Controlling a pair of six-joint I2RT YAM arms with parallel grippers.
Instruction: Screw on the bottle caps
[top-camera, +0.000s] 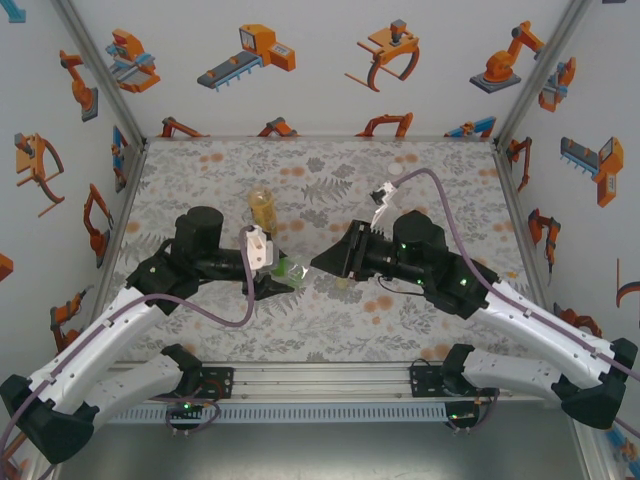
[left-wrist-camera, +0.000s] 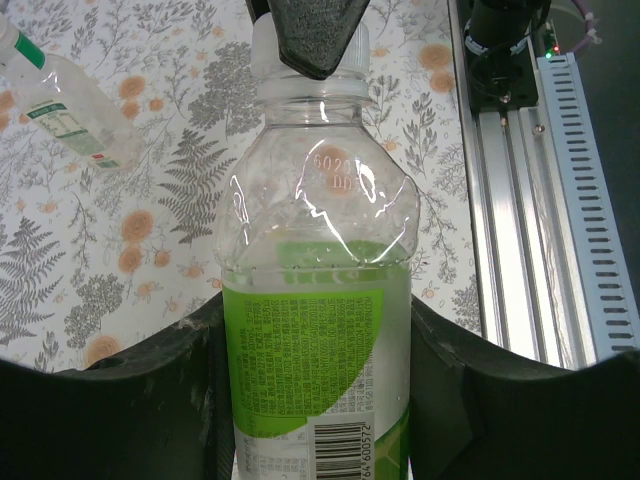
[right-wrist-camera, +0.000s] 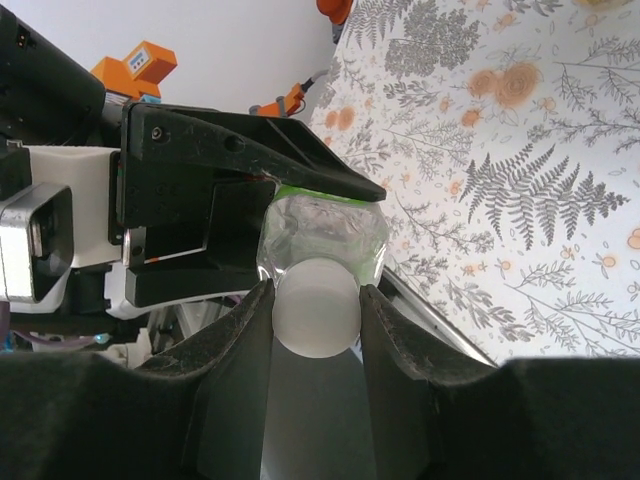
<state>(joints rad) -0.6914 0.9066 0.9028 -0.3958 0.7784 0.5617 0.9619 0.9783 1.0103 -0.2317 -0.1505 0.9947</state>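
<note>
Top external view: the left hand (top-camera: 282, 272) and the right hand (top-camera: 320, 262) meet near the middle of the bench (top-camera: 200, 170), tip to tip. Between them lies the green-labelled bottle (top-camera: 290, 268), tilted over with its neck toward the right hand. Just behind the left arm an amber bottle (top-camera: 262, 208) stands upright. A clear bottle (top-camera: 384, 198) stands just behind the right hand.

Left wrist view: the left hand (left-wrist-camera: 315, 400) is closed on the body of the green-labelled bottle (left-wrist-camera: 315, 330), one dark finger pressing each side of the label. At the neck sits the white cap (left-wrist-camera: 262, 45), half hidden by a finger of the right hand (left-wrist-camera: 315, 35) laid over it. The clear bottle (left-wrist-camera: 60, 105) stands on the bench (left-wrist-camera: 150, 230) at upper left.

Right wrist view: the right hand (right-wrist-camera: 315, 310) stands narrow, its two fingers pinching the white cap (right-wrist-camera: 315, 305) from either side. The cap is at the mouth of the green-labelled bottle (right-wrist-camera: 330, 235); whether it is threaded on cannot be told. Behind it, the left hand (right-wrist-camera: 230, 160) grips that bottle.
</note>
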